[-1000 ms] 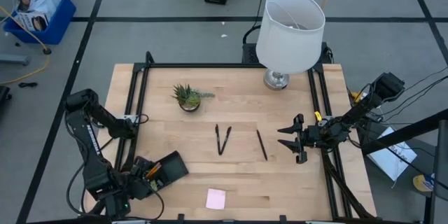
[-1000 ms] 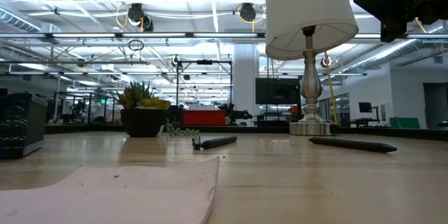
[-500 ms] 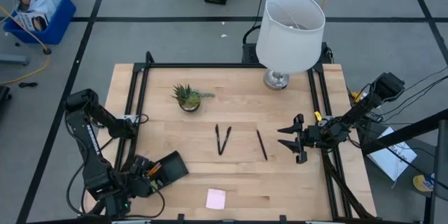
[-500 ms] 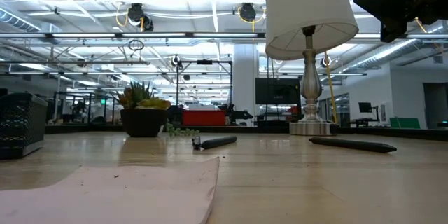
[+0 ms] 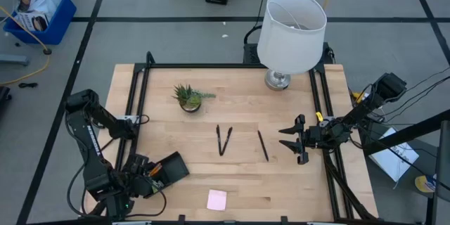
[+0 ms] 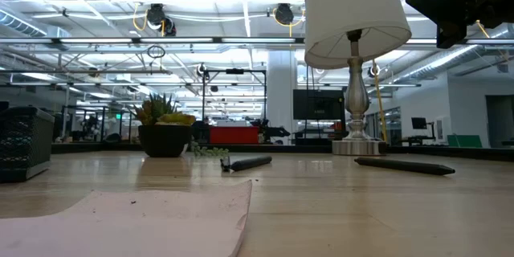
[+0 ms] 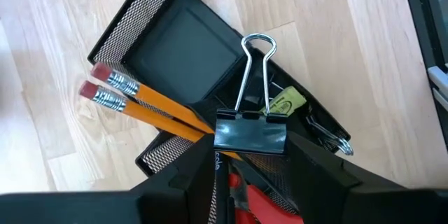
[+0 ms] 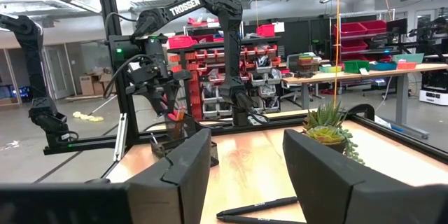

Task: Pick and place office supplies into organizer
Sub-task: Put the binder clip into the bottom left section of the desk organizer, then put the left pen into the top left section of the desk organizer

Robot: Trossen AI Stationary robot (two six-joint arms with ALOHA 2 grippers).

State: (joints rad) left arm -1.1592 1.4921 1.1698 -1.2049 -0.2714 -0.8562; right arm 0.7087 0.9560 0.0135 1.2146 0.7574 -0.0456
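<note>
The left end effector point(image 7: 248, 155) holds a black binder clip point(image 7: 250, 131) pinched between its fingers, wire handles pointing away from the wrist. Directly beneath it lies the black mesh organizer point(image 7: 171, 52), which sits at the 7 o'clock corner of the counter point(image 5: 232, 176) in the high view. Two orange pencils point(image 7: 143, 103) already rest across the organizer, eraser ends outward; a yellow-green block point(image 7: 285, 102) and red scissor handles point(image 7: 253, 190) show in the compartments under the clip. The relation that governs the release: the clip hangs over the occupied compartments, while the large empty bay lies farther out from the fingers, beyond the pencils.

The right end effector point(image 5: 299, 139) hangs with fingers partly open at the 3 o'clock edge. Three black pens point(image 5: 262, 145) lie at the counter's centre (long axes running roughly 12 to 6 o'clock), the nearest just toward 9 o'clock from this end effector; the right arm is clearly the nearer. The pink sticky-note pad point(image 5: 216, 199) lies at 6 o'clock, nearer the left arm.
</note>
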